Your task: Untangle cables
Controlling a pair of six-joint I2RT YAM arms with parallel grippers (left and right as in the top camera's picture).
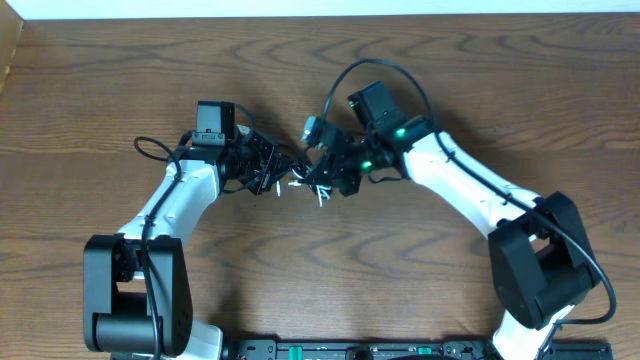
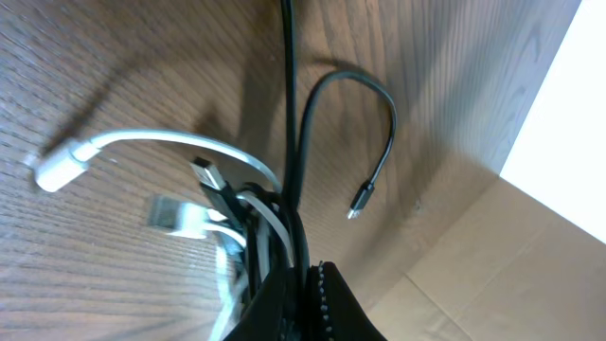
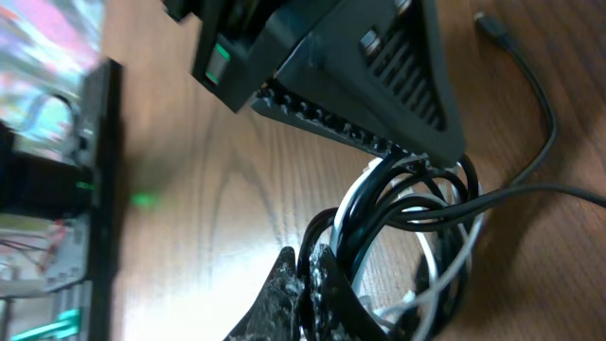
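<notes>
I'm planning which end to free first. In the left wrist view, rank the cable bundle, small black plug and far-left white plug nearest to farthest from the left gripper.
1. cable bundle: right at the fingertips, pinched in the left gripper.
2. small black plug: above and to the right, on its curved lead.
3. far-left white plug: at the picture's left edge.

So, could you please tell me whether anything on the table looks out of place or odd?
Yes: at mid-table the thin black cable and thin white cable are wound into one tight knot, clamped by the shut left claw and right claw, with plug ends poking out askew.
</notes>
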